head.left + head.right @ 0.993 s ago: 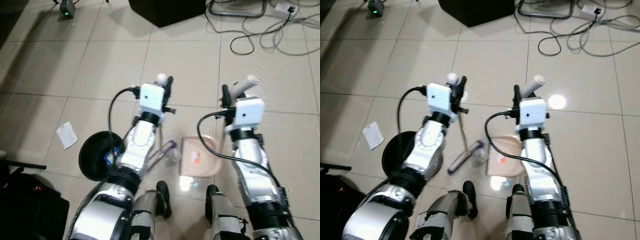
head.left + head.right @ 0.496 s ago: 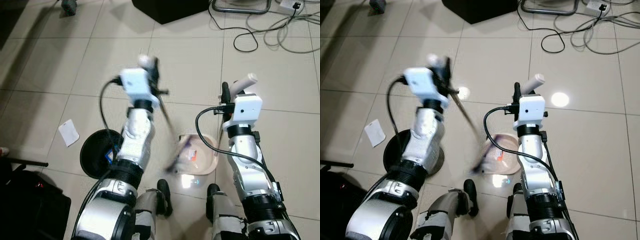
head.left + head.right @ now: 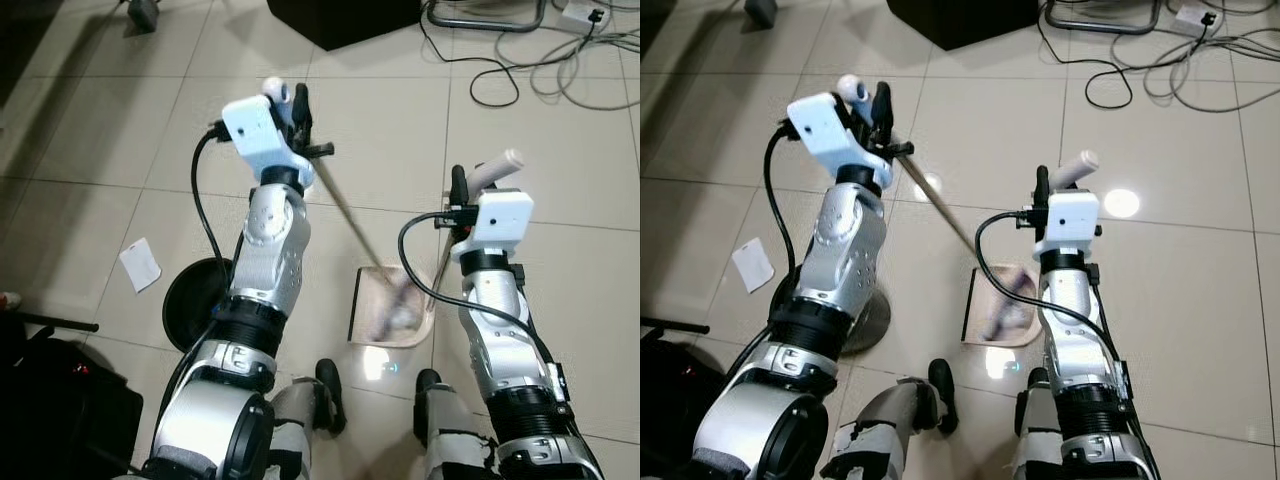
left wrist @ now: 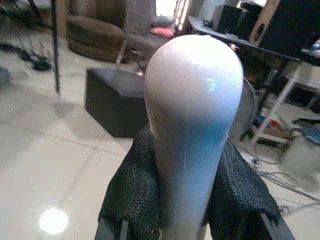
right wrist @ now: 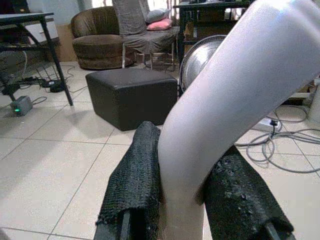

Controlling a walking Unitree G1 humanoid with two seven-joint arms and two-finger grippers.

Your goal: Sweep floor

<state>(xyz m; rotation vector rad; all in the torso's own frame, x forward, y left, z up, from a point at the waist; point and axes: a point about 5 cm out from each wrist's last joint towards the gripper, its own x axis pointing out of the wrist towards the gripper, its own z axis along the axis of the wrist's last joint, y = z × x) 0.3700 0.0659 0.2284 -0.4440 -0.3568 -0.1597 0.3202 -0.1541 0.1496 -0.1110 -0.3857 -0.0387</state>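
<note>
Left eye view, left hand (image 3: 292,100) clamped on broom handle (image 3: 352,226), right hand (image 3: 470,182) gripping dustpan handle (image 3: 497,166), dustpan (image 3: 392,306) on floor.

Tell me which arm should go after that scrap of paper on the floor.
Left. The left gripper holds the broom, and the paper lies on its side. The right gripper holds the dustpan.

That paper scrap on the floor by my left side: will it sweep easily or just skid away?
The paper looks thin and flat on smooth glossy tile, so it is probably very light and may slide or flutter ahead of the broom. Its slightly lifted edge suggests it is floppy.
</note>
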